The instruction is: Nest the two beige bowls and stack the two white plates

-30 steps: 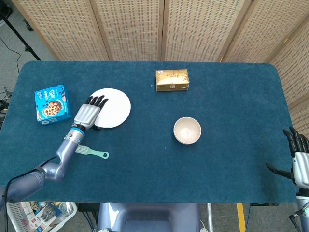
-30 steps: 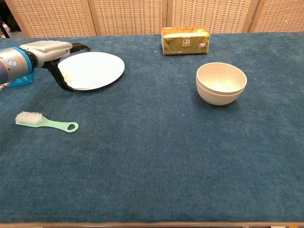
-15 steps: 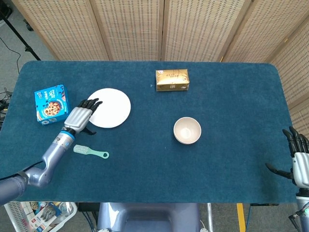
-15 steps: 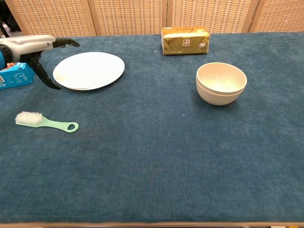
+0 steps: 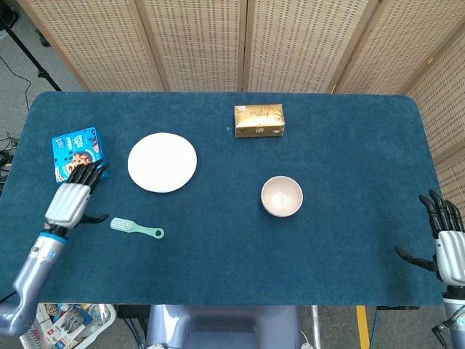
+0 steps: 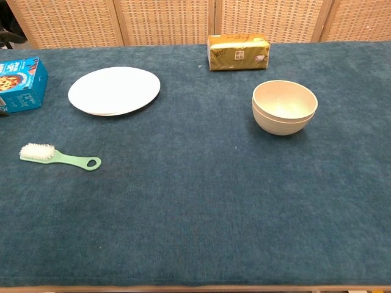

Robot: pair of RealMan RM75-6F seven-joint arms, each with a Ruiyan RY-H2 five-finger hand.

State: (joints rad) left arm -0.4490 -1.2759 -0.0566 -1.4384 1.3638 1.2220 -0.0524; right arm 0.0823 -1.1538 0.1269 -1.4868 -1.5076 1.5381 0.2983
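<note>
The two white plates [image 5: 162, 161] [image 6: 114, 90] lie stacked at the table's left middle. Two beige bowls [image 5: 282, 195] [image 6: 285, 107] sit nested, one inside the other, right of centre. My left hand [image 5: 73, 199] hovers open over the table's left edge, well left of the plates, fingers apart and holding nothing. At the lower right corner, off the table's edge, my right hand [image 5: 447, 243] is open and empty. Only my left hand's fingertips show in the chest view, at its left edge.
A blue snack box [image 5: 75, 153] [image 6: 19, 83] lies at the far left beside my left hand. A green brush [image 5: 136, 228] [image 6: 57, 157] lies below the plates. A golden tissue pack [image 5: 259, 120] [image 6: 238, 52] sits at the back centre.
My left hand has drawn back from the plates toward the left table edge and almost left the chest view. The plates and bowls stayed put. The right hand barely shifted.
</note>
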